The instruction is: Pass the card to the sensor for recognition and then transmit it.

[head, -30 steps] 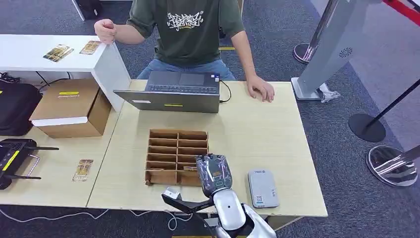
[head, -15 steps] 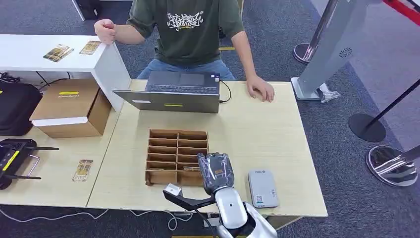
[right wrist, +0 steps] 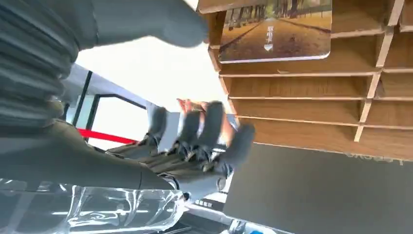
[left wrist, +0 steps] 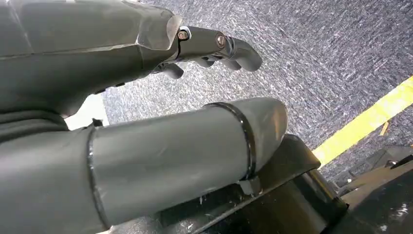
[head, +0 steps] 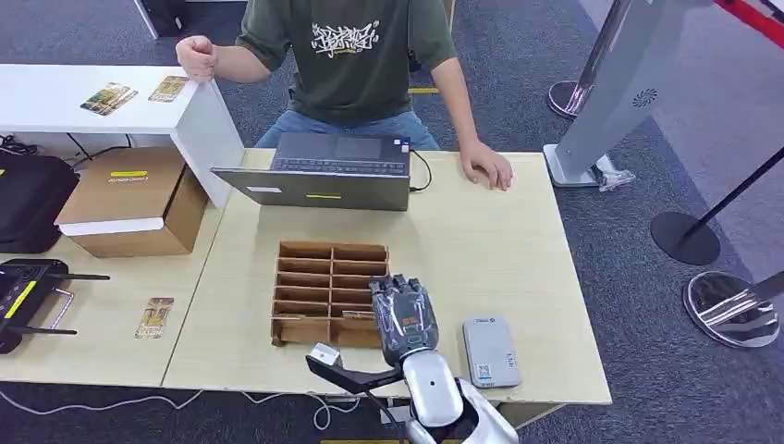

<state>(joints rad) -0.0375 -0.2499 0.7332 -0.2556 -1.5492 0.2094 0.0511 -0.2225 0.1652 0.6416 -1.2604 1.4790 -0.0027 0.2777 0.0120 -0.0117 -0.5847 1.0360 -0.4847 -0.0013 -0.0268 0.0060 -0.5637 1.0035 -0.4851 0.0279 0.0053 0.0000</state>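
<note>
Your right hand (head: 404, 316) hovers over the near right corner of the rack (head: 330, 294), palm down, fingers spread and slightly bent, gripping nothing. From the right wrist view, the fingers (right wrist: 209, 127) are apart with empty space between them. The card (right wrist: 275, 30) stands in a rack slot just ahead of the thumb side of that hand, not touched by it; in the head view you see only a sliver of it at the hand's left edge. The sensor (head: 490, 351) lies flat on the table (head: 481, 240), just to the right of your right hand and apart from it.

Your left hand (left wrist: 146, 97) hangs over the carpet (left wrist: 331, 53), fingers loosely curled with nothing in them.

Beyond the rack from your right hand sits a laptop (head: 325, 170), and behind it a person (head: 356, 65) with one hand resting on the table.
</note>
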